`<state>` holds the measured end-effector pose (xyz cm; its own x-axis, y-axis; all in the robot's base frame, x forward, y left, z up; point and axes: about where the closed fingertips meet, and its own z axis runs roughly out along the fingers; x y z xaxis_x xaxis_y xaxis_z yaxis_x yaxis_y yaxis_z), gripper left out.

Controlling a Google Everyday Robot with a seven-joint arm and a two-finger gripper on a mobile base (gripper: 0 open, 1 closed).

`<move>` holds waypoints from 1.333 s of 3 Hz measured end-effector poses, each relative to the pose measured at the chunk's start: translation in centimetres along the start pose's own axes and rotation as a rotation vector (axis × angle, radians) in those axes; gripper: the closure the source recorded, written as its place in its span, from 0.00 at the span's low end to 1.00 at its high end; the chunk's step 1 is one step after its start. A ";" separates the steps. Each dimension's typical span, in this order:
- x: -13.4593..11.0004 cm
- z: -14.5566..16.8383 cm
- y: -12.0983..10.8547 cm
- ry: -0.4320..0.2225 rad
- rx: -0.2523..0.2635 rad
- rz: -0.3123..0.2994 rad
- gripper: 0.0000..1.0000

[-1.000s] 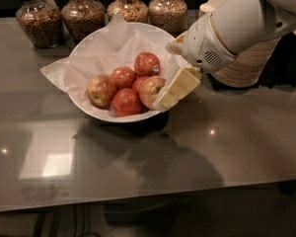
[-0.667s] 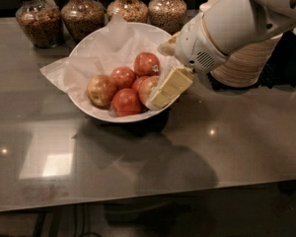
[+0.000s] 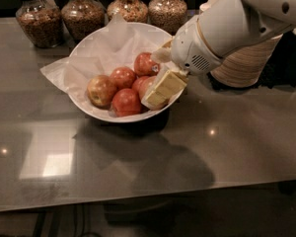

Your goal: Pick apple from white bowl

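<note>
The white bowl (image 3: 104, 116), lined with crumpled white paper (image 3: 106, 48), sits on the dark table and holds several apples. The apple (image 3: 143, 86), pale pinkish-red, lies at the bowl's right side, partly hidden behind a cream finger (image 3: 164, 88). Smaller deep-red apples (image 3: 127, 101) and a duller yellow-brown apple (image 3: 100, 89) lie to its left. My gripper (image 3: 154, 80) reaches in over the right rim. Its fingers are apart, one at the near side of the apple and one toward the far side. It holds nothing.
Several glass jars of grains (image 3: 83, 14) stand along the back edge behind the bowl. A ribbed beige stack (image 3: 244, 63) stands at the right behind my arm. The table's front edge (image 3: 138, 200) runs across the bottom.
My gripper has moved left, further over the bowl's rim and closer onto the pale apple. The apples and bowl have not shifted.
</note>
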<state>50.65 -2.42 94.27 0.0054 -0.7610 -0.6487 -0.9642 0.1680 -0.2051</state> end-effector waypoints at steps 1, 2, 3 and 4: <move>0.4 0.6 -0.1 0.009 -0.003 0.002 0.30; 1.2 1.4 -0.1 0.028 -0.008 0.009 0.30; 2.0 2.2 -0.2 0.041 -0.019 0.022 0.31; 2.7 3.0 -0.5 0.048 -0.026 0.040 0.32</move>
<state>51.91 -2.71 90.39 -0.0453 -0.7831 -0.6203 -0.9699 0.1832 -0.1605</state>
